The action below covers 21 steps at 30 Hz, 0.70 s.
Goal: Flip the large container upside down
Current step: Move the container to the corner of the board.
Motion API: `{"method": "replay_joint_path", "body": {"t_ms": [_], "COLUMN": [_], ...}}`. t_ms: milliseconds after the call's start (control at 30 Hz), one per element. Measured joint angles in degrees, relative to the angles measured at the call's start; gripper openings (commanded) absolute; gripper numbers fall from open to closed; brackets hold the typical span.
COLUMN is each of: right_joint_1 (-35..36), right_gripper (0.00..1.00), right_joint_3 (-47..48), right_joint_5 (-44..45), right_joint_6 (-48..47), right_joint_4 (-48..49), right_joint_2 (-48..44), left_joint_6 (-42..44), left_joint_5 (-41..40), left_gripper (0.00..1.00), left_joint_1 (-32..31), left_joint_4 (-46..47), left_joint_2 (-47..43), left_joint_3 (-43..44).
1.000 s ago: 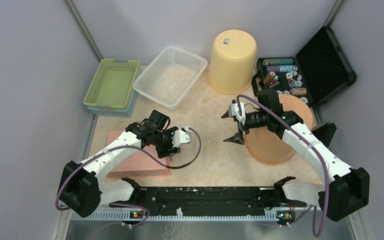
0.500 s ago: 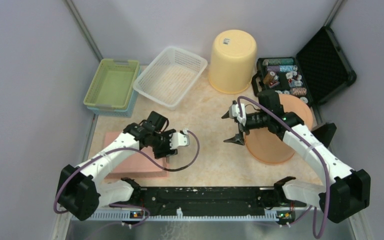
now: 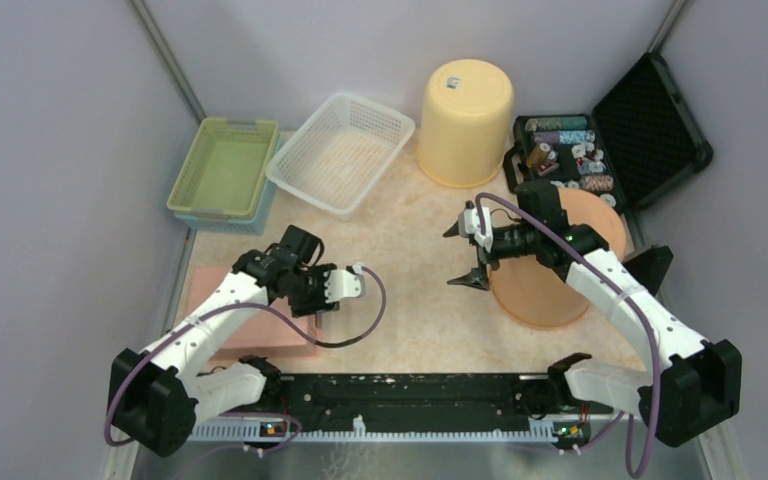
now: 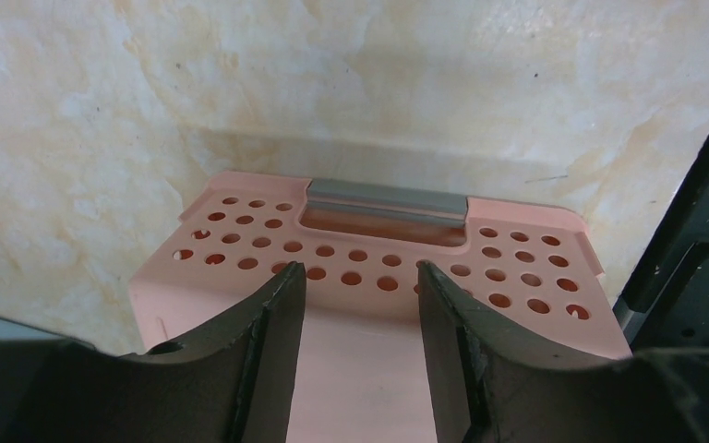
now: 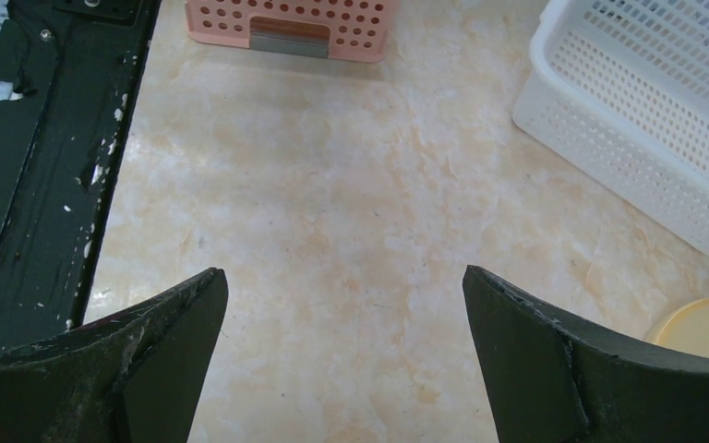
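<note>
The large container [image 3: 270, 345] is a pink perforated crate lying bottom up at the near left of the table. In the left wrist view its holed end wall [image 4: 378, 254] with a grey handle slot faces away from me. My left gripper [image 3: 316, 308] [image 4: 360, 272] slides the crate to the left, pressing on its flat bottom near the right end, open, with nothing between the fingers. My right gripper [image 3: 457, 258] [image 5: 342, 272] is wide open over bare table at the middle, touching nothing. The right wrist view shows the crate [image 5: 291, 18] at its top edge.
An orange bucket [image 3: 545, 290] stands right behind the right gripper. At the back are an upturned yellow bucket [image 3: 465, 115], a white basket [image 3: 340, 150], a green tray [image 3: 222, 165] and an open black case [image 3: 650, 120] of spools and rolls. A black rail [image 3: 410, 390] runs along the near edge.
The left arm has slid the pink crate to the left, and its jaws have narrowed a little. The right arm has not moved.
</note>
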Motion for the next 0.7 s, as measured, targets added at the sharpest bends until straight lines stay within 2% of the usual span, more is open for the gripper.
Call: {"method": "replay_joint_path", "body": {"t_ms": [300,700], "right_joint_1": [0.0,0.0], "right_gripper": [0.99,0.99], "right_joint_3": [0.0,0.0], "right_joint_5": [-0.3,-0.4], "right_joint_6": [0.0,0.0], "right_joint_4": [0.0,0.0], "right_joint_2": [-0.7,-0.7], "left_joint_6": [5.1,10.2], "left_joint_5": [0.6,3.1], "left_gripper": [0.54,0.50], "left_joint_1": [5.5,7.6], "left_joint_4": [-2.9,-9.2], "left_joint_2": [-1.0,-2.9], "left_joint_3": [0.0,0.8]}}
